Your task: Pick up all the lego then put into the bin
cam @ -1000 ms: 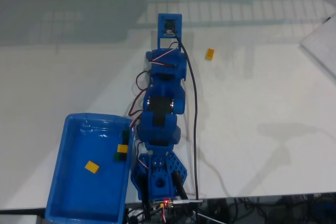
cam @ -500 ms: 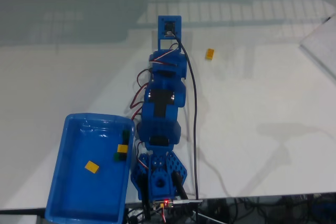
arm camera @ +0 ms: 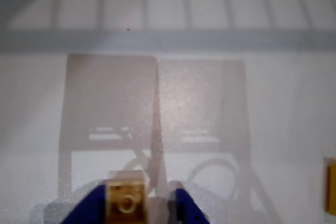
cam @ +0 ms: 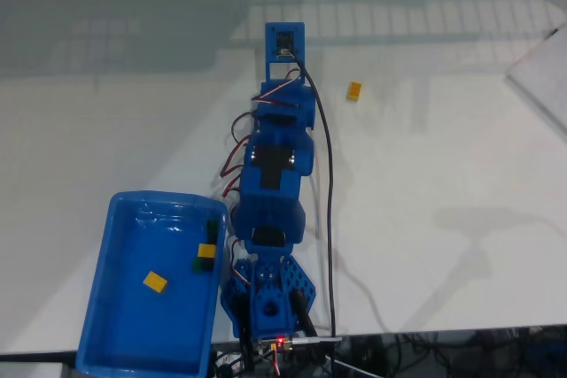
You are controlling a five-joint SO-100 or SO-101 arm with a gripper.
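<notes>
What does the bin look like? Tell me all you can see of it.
The bin is a shallow glossy blue tray, plastic by its look, rectangular with rounded corners and a raised rim. In the fixed view it sits flat on the white table at lower left, right beside the arm's base; whether they touch is unclear. Inside lie a yellow lego on the floor and a few dark and yellow ones along its right wall.
</notes>
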